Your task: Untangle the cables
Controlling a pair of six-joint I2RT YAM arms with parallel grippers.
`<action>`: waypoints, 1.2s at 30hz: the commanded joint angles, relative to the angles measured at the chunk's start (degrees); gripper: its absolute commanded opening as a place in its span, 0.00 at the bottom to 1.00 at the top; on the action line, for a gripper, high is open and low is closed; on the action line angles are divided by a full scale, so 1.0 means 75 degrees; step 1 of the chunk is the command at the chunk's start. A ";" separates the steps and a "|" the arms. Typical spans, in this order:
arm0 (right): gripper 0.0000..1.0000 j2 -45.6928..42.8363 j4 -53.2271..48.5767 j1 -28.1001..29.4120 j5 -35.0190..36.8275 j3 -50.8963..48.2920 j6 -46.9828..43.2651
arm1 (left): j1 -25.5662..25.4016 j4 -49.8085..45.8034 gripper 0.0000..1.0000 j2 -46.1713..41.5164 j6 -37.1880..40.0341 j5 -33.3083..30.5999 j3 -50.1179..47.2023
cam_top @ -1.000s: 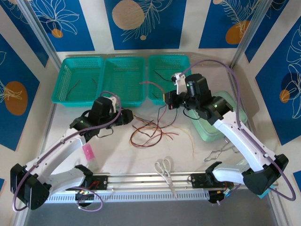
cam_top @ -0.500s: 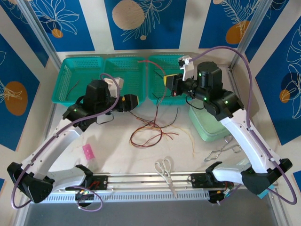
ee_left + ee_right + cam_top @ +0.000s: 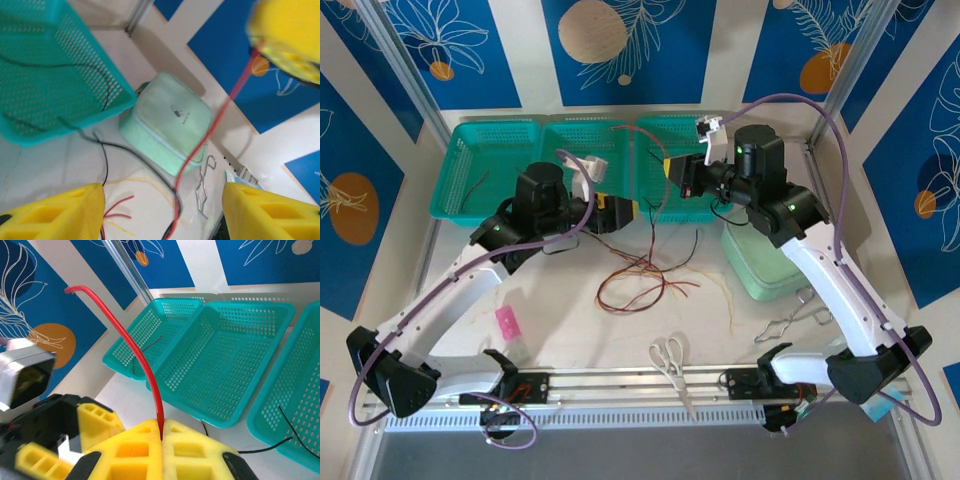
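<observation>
- Top external: the right gripper hangs over the baskets. A red cable arcs out beyond its jaws, and another stretch appears to drop below them toward the loose cables heaped on the table, between the two arms. The left gripper sits just beside that dropping stretch. The jaws are too small to judge here, but the lie of the heap is clear.
- Left wrist: the left jaws stand spread. The red cable runs down through the gap between them, touching neither finger as far as I can tell. A black cable lies by the left-hand finger, and a mint case lies beyond the jaws. This view gives the cable's line through the gap, which is hard to read from overhead.
- Right wrist: the right jaws are pressed together, pinching the red cable, and its free end curves up above them. Because it holds that arc, I judge the wire light, springy, thin and probably slick. It is likely best taken close under the right jaws, where it runs tautest.
</observation>
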 commanded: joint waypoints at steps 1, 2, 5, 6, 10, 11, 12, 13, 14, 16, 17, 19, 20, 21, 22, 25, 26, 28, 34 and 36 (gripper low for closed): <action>0.00 0.0051 0.0214 -0.0012 -0.0292 0.0110 0.0332 | -0.0326 0.0831 0.63 0.0113 0.0884 0.0309 0.0107; 0.00 0.0071 0.0204 -0.0015 -0.0327 0.0119 0.0387 | -0.0371 0.1001 0.63 0.0178 0.0919 0.0390 0.0071; 0.00 0.0058 0.0247 -0.0010 -0.0496 0.0113 0.0552 | -0.0405 0.1658 0.63 0.0376 0.0721 0.0588 -0.0061; 0.00 0.0060 0.0273 -0.0010 -0.0581 0.0113 0.0613 | -0.0429 0.1923 0.62 0.0470 0.0648 0.0711 -0.0099; 0.00 0.0061 0.0249 0.0002 -0.0811 0.0154 0.0815 | -0.0536 0.2274 0.59 0.0865 0.0678 0.0906 0.0065; 0.00 0.0050 0.0249 0.0003 -0.0848 0.0162 0.0841 | -0.0580 0.2272 0.58 0.0961 0.0733 0.0913 0.0140; 0.00 0.0023 0.0250 0.0002 -0.0870 0.0162 0.0864 | -0.0607 0.2304 0.57 0.1055 0.0755 0.0929 0.0206; 0.00 0.0012 0.0255 0.0002 -0.0888 0.0145 0.0882 | -0.0624 0.2341 0.55 0.1132 0.0744 0.0954 0.0254; 0.00 -0.0017 0.0266 0.0005 -0.0912 0.0139 0.0900 | -0.0640 0.2370 0.51 0.1214 0.0722 0.0970 0.0302; 0.00 -0.0061 0.0301 0.0002 -0.0930 0.0082 0.0959 | -0.0661 0.2452 0.38 0.1317 0.0666 0.0953 0.0346; 0.00 -0.0088 0.0308 0.0005 -0.0919 0.0044 0.0980 | -0.0675 0.2482 0.27 0.1337 0.0641 0.0908 0.0356; 0.00 -0.0145 0.0245 -0.0038 -0.0812 0.0016 0.1011 | -0.0701 0.2500 0.00 0.1299 0.0637 0.0693 0.0319; 0.13 -0.0203 0.0202 -0.0083 -0.0742 -0.0002 0.1043 | -0.0696 0.2496 0.00 0.1247 0.0654 0.0561 0.0286; 0.35 -0.0260 0.0169 -0.0150 -0.0699 -0.0033 0.1100 | -0.0692 0.2495 0.00 0.1195 0.0661 0.0449 0.0238; 0.50 -0.0332 0.0141 -0.0257 -0.0694 -0.0081 0.1183 | -0.0702 0.2486 0.00 0.1103 0.0678 0.0350 0.0201; 0.66 -0.0689 0.0168 -0.0740 -0.0620 -0.0428 0.1614 | -0.0693 0.2428 0.00 0.0908 0.0763 0.0177 0.0125; 0.68 -0.0853 0.0216 -0.0982 -0.0674 -0.0612 0.1818 | -0.0694 0.2382 0.00 0.0861 0.0787 0.0164 0.0134; 0.73 -0.1074 0.0260 -0.1491 -0.0895 -0.0996 0.2289 | -0.0700 0.2301 0.00 0.0829 0.0811 0.0197 0.0177; 0.80 -0.1006 -0.0410 -0.2490 -0.1795 -0.1926 0.3150 | -0.0699 0.2267 0.00 0.0946 0.0747 0.0608 0.0351; 0.81 -0.0917 -0.0123 -0.2518 -0.2321 -0.2348 0.3396 | -0.0702 0.2295 0.00 0.1037 0.0720 0.0923 0.0431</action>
